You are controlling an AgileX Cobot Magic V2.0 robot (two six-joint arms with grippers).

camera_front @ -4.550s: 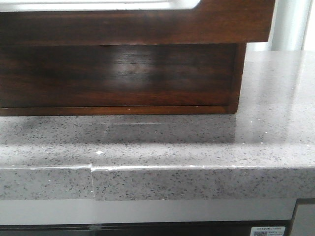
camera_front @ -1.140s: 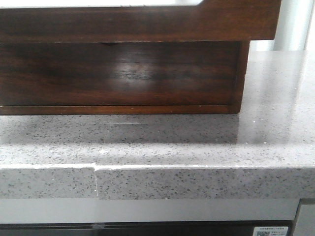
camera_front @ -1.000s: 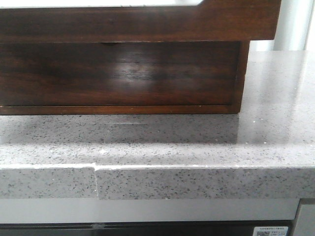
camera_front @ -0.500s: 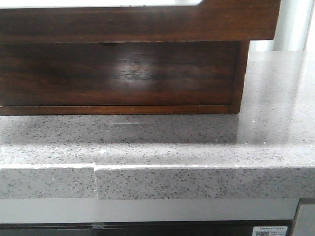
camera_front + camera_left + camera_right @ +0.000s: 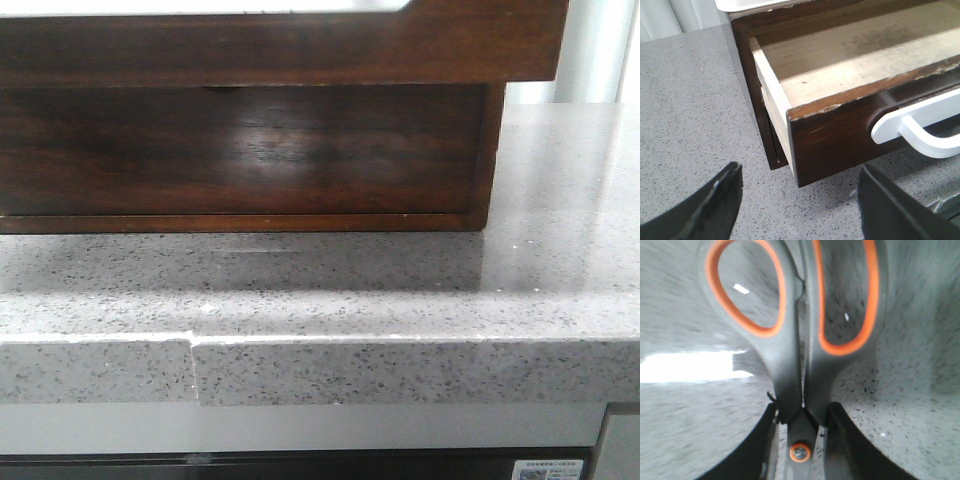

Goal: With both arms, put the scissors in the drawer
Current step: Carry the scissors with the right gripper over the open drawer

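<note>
Left gripper (image 5: 797,200): I see it spread wide and empty, its two dark fingers (image 5: 715,200) hovering over the speckled grey counter (image 5: 685,110) just in front of the drawer.

Drawer (image 5: 840,125): pulled out from its dark brown cabinet (image 5: 240,150), pale bare wood inside, white handle (image 5: 920,130) on the front.

Right gripper (image 5: 800,440): I see it clamped on the scissors (image 5: 795,340) near the pivot screw, grey-and-orange handle loops pointing away from the wrist, above the counter.
</note>
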